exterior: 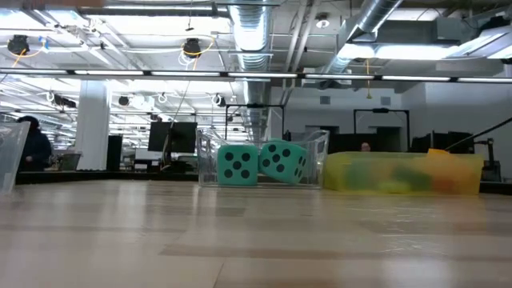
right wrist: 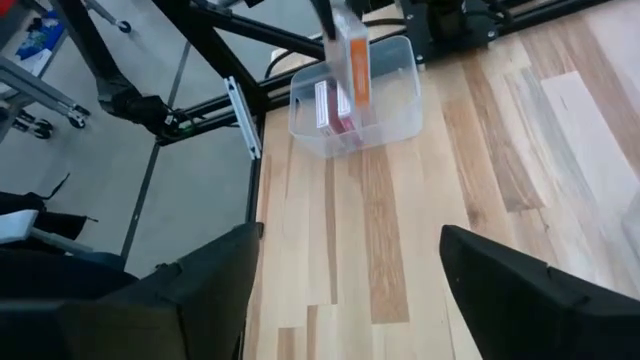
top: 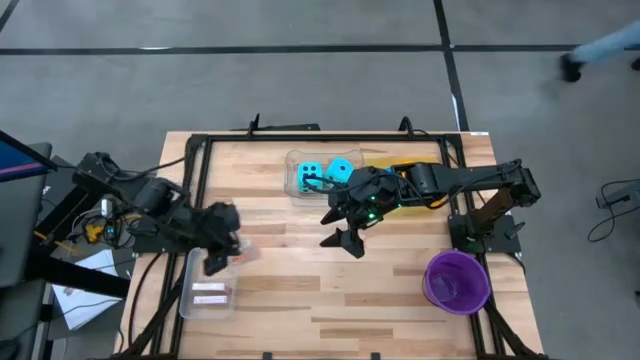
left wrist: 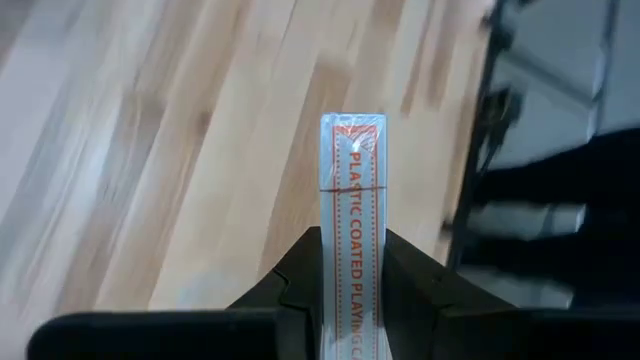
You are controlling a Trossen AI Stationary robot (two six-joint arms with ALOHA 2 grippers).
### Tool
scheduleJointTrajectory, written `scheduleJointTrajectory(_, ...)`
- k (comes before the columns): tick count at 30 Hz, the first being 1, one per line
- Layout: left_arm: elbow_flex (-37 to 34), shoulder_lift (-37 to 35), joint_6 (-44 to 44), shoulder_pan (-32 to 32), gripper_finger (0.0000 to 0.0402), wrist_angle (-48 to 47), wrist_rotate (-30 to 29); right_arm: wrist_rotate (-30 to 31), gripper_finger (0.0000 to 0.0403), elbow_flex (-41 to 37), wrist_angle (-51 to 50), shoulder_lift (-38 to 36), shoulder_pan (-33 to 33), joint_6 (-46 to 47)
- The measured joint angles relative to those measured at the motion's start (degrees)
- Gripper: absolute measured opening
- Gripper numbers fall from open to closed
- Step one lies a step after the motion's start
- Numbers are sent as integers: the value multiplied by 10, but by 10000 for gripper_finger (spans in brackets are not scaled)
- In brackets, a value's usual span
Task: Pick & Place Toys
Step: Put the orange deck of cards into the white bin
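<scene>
My left gripper (top: 232, 250) is shut on a flat orange-edged pack (left wrist: 352, 170) printed "plastic coated playing". It holds the pack high up by a clear tray (top: 207, 285) at the table's left, where two packs lie. The right wrist view shows the orange pack (right wrist: 352, 60) edge-on by that tray. My right gripper (top: 338, 228) hangs open over the table's middle with nothing between its fingers. Two turquoise dice (exterior: 260, 162) sit in a clear tray (top: 325, 175) at the far side. My left gripper pinches the orange pack by its two flat faces between its two fingers, so the narrow printed edge (left wrist: 352, 215) shows between them. The fingers slant down from the table's left. The pack juts out past the fingertips, lifted clear of table and tray.
A yellow tray (exterior: 404, 174) with coloured pieces stands beside the dice tray at the far side, under the right arm. A purple bowl (top: 457, 280) sits near the right edge. Bare wood lies across the table's middle and near side.
</scene>
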Motion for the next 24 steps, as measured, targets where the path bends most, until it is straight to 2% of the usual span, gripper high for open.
scheduleJointTrajectory(5, 0, -13, -41, -80, 59, -95, -1, 0, 303, 0, -2, 0, -3, 5)
scheduleJointTrajectory(10, 0, -5, -72, -147, 59, -132, -11, 2, 303, 0, -2, 0, -3, 14)
scheduleJointTrajectory(13, -3, 0, -108, -179, 59, -147, -41, 8, 303, 0, -2, 0, -3, 21)
scheduleJointTrajectory(19, -73, 0, -150, -226, 59, -133, -43, 13, 304, 0, -2, 0, -3, 31)
scheduleJointTrajectory(24, -136, 0, -157, -241, 59, -107, -42, 13, 304, 0, -1, 0, -2, 35)
